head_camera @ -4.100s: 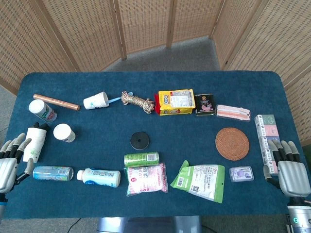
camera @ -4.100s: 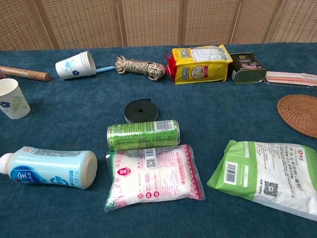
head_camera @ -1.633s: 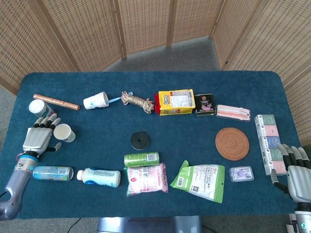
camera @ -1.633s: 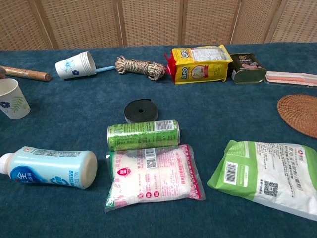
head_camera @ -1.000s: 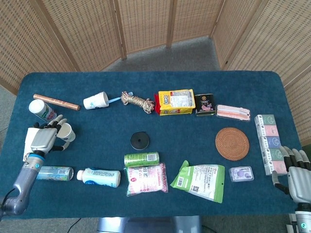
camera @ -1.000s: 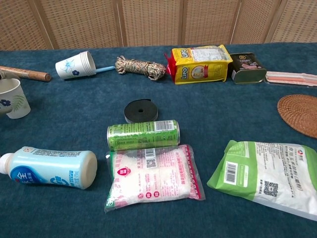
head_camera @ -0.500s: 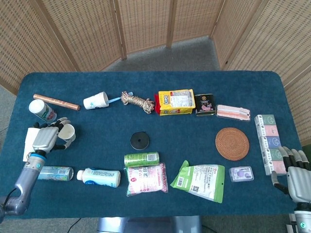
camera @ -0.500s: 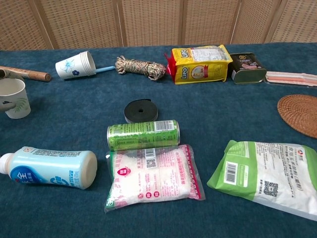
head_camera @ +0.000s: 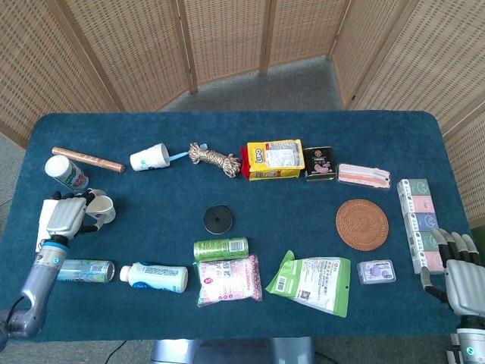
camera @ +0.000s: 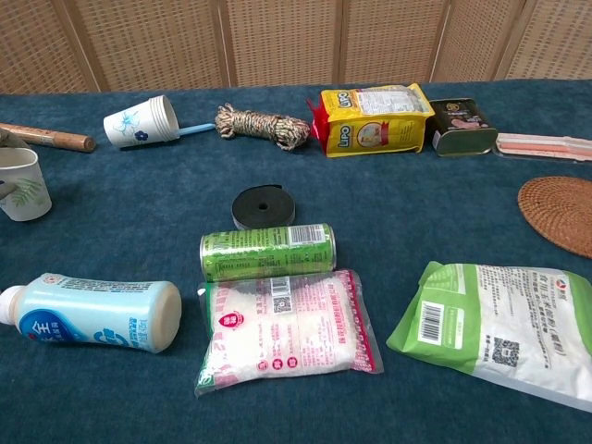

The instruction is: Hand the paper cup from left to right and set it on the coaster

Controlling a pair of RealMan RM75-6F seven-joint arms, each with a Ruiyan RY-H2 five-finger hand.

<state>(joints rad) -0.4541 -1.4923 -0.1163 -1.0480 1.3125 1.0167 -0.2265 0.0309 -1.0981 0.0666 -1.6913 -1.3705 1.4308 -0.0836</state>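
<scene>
Woven-cane screens stand behind a dark blue table where, at the far left edge, the left hand has its fingers wrapped around one upright paper cup, which the chest view cuts off at its frame edge, while a second paper cup lies on its side farther back. Toward the middle lie one black tape roll, one green can and one plastic bottle, with open cloth between the tape roll and the single woven coaster on the right. At the near right corner the right hand rests with fingers apart, holding nothing, beside a long box, its wrist cut off by the frame.
</scene>
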